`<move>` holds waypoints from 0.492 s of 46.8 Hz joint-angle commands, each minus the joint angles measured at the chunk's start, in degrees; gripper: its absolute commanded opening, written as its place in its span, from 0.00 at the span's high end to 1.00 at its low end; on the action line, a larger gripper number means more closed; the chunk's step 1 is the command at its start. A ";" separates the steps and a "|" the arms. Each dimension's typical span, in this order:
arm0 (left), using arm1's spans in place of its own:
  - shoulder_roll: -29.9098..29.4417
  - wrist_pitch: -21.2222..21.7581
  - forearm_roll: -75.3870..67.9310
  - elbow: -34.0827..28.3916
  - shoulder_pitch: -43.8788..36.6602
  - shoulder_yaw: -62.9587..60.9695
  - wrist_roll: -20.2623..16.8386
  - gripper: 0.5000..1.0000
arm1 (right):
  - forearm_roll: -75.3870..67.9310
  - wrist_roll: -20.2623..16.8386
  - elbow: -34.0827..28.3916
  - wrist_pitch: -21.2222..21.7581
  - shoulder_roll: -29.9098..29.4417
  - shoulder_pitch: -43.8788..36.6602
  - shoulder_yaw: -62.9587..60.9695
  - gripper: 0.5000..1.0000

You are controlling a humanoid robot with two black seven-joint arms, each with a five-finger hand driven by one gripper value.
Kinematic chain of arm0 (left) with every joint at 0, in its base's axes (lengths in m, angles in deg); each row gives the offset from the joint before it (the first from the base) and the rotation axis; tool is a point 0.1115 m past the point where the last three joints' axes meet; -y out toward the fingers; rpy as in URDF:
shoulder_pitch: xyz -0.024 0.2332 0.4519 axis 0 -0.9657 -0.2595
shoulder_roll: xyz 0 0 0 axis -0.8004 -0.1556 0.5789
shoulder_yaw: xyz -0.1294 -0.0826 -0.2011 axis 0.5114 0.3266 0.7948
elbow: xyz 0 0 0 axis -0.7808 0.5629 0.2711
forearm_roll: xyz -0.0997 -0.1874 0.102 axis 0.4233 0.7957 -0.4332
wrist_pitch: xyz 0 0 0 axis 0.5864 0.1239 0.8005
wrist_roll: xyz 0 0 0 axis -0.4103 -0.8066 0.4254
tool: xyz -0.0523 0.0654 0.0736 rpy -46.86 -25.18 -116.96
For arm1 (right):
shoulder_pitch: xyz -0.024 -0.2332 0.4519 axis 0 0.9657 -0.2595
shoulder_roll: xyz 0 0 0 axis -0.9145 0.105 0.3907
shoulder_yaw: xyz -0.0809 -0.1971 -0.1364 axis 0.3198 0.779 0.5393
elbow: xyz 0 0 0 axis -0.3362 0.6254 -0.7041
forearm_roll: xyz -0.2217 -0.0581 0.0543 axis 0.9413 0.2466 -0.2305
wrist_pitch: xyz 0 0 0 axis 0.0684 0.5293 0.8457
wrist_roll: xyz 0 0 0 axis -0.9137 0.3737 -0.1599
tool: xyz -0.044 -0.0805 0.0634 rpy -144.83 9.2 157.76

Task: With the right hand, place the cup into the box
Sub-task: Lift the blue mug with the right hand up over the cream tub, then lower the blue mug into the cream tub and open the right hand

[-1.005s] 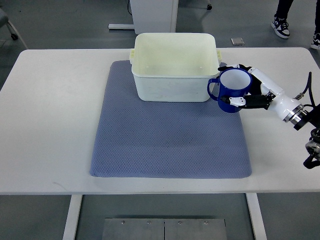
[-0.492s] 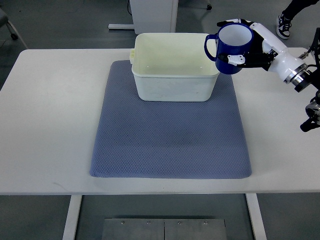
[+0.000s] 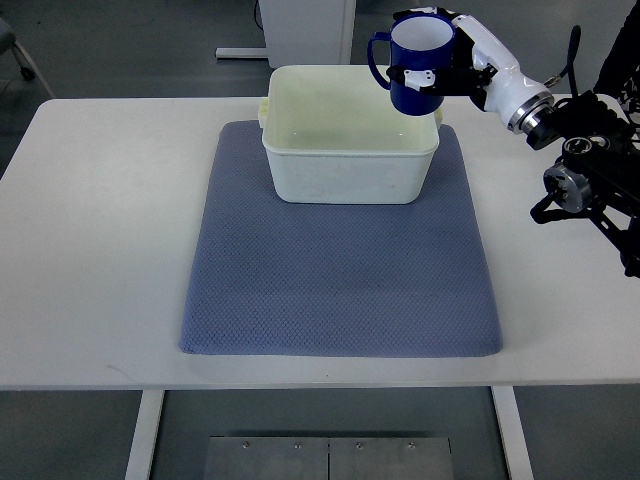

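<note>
**Nearly there: blue mug held over the box's far corner**

Largest first: the white rectangular bench [image 3: 90,230] fills the view, and a grey-blue textured mat [image 3: 340,290] lies across its middle. At the mat's twelve o'clock edge stands the cream plastic rectangular box [image 3: 345,175], open at the top, with nothing showing inside it.

From three o'clock comes the robot's white and black right arm, and its right hand [image 3: 450,70] is closed around the dark blue mug with a white interior [image 3: 418,62]. The mug is upright, mouth up, its loop handle pointing toward nine o'clock. It appears lifted off the bench and sits in the picture over the box's one o'clock corner, overlapping the rim there rather than the middle of the opening. The left arm is not visible.

The step in hand, as I judge it, is carrying the mug over the opening and lowering it in. To do it well, the hand should travel further toward nine o'clock so the mug's base is clear of the rim on all sides before any descent. Keep the mug level, come straight down until the base rests on the box floor, then spread the fingers and withdraw upward. The wall beside the knuckles looks the likeliest thing to catch.
</note>
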 commanded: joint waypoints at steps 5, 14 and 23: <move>0.00 0.00 0.00 0.00 0.00 0.09 -0.01 0.00 | 0.01 -1.77 3.46 -1.23 -3.64 -0.45 -0.01 1.00; 0.00 0.00 0.00 0.00 0.00 0.09 -0.10 0.00 | 0.01 -4.32 7.59 -3.69 -7.24 -0.46 -0.01 1.00; 0.00 0.00 0.00 0.00 0.00 0.09 -0.01 0.00 | 0.01 -4.93 9.62 -3.95 -8.92 -0.10 0.08 1.00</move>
